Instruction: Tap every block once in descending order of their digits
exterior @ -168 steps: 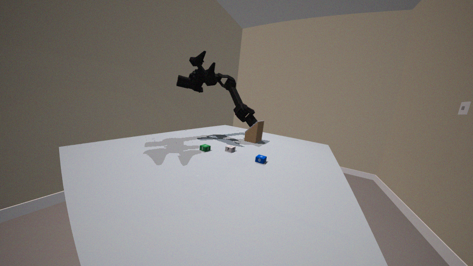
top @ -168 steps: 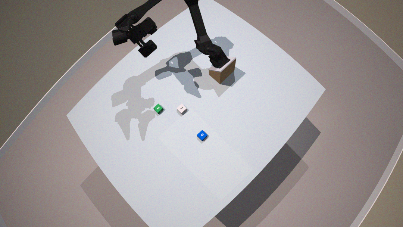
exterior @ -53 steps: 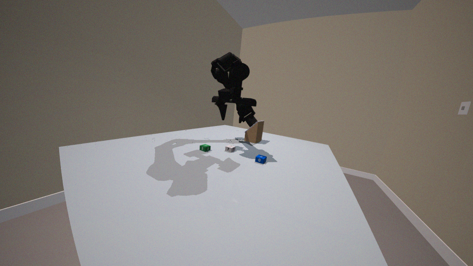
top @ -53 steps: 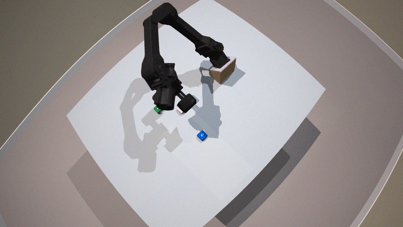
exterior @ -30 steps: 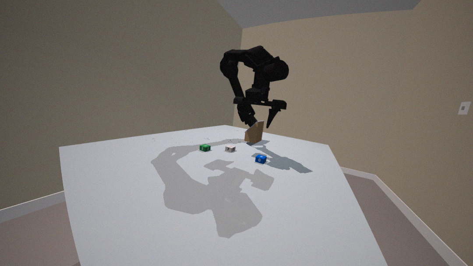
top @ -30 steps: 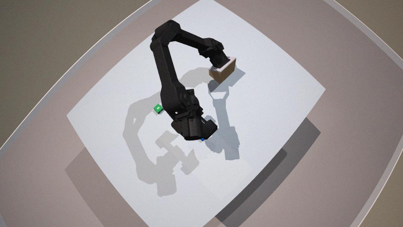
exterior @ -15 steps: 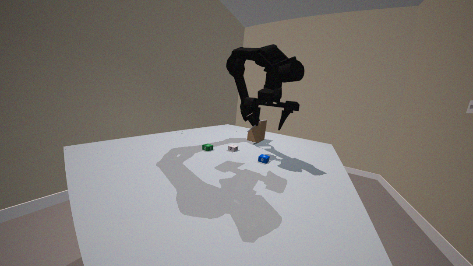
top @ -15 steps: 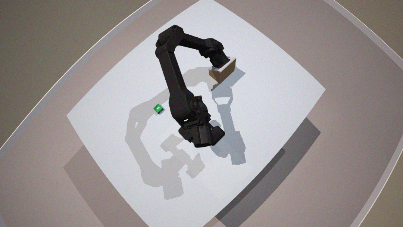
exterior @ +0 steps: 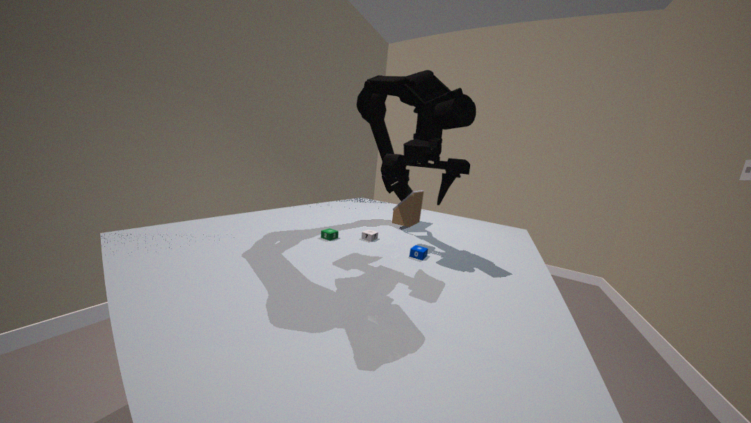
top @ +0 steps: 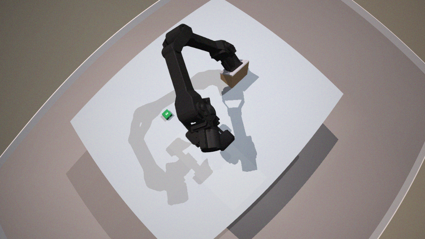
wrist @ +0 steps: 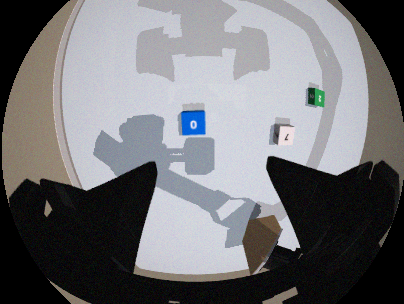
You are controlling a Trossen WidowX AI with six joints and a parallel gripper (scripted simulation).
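Observation:
A blue block (exterior: 418, 252) (wrist: 186, 123) showing 0, a white block (exterior: 370, 235) (wrist: 284, 134) showing 7 and a green block (top: 167, 114) (exterior: 329, 234) (wrist: 317, 97) showing 2 rest apart on the white table. In the top view the arm and gripper hide the white and blue blocks. My gripper (wrist: 213, 165) is open and empty, high above the table. In the wrist view the blue block lies just beyond the fingertips, a little left of the middle between them; the white and green ones are farther right. In the exterior view one finger overlaps the arm.
The arm stands on a brown wedge-shaped base (top: 237, 75) (exterior: 408, 214) (wrist: 261, 241) with a pale top. The white table (top: 282, 89) (exterior: 210, 367) has its edges in the top and exterior views. Arm shadows lie across it.

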